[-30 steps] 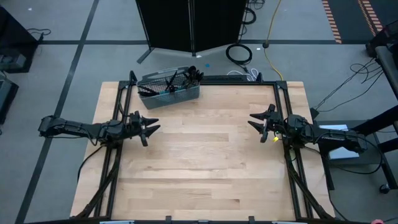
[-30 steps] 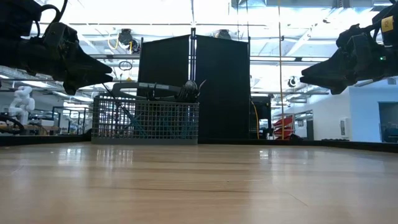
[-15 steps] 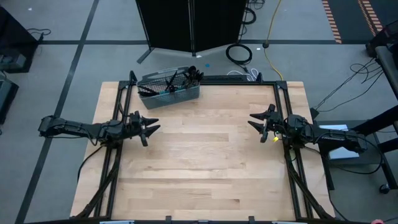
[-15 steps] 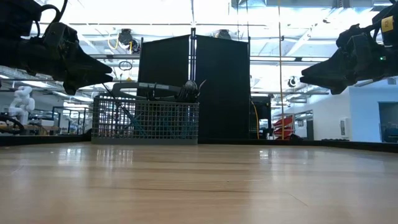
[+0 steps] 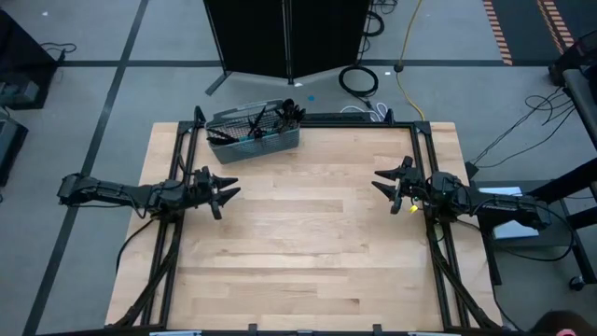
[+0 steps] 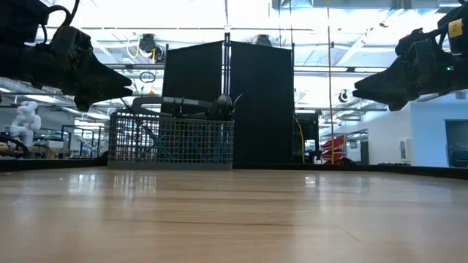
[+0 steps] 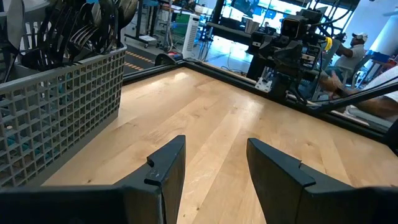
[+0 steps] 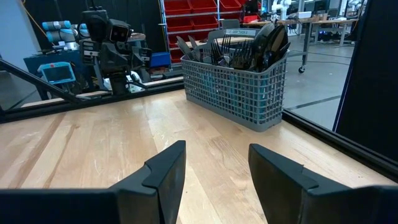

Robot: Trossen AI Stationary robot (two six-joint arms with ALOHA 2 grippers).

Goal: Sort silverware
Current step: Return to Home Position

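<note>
Reference: We read clock directions on the high view, with 12 o'clock at the table's far edge.
Basket: The grey wire-mesh basket stands at 11 o'clock on the light wooden table top, close to the far edge. We judge that this corner position leaves the middle free for arm travel.
Task items: The silverware, with light-blue plastic handles and dark metallic heads, stands in the basket with its heads above the rim. We see no piece lying outside it. Tines show toward one end and rounder heads toward the other. We cannot confirm the grouping compartment by compartment.
Left arm: The left gripper hangs above the 9 o'clock edge and points toward 3 o'clock. Its jaws are spread and hold nothing.
Right arm: The right gripper hangs above the 3 o'clock edge and points toward 9 o'clock. Its jaws are likewise spread and empty.
Posture rationale: Both grippers are well apart from the basket and from each other. We read this as the parked pose, with each arm drawn to its own side.
Progress: We judge the sorting complete, with only parking in hand.
</note>
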